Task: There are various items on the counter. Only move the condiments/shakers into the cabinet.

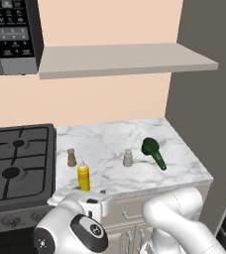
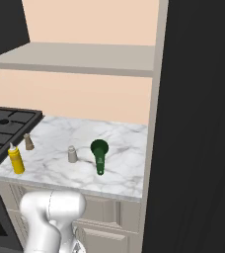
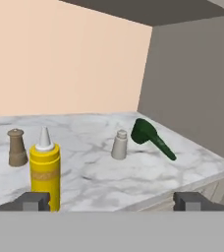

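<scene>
- You're at the approach: gripper (image 3: pixel 111 202) spread wide, holding nothing, bottle (image 3: pixel 44 172) at its 9 o'clock.
- Next, centre on it (shakers wait) before pinching.

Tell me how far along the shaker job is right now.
Nothing looks done: the shelf holds nothing, and the yellow squeeze bottle, brown shaker and grey shaker all stand on the counter. Nothing is in hand; the gripper is open, nearest the bottle. All three remain to move. The green long-handled thing stays.
</scene>
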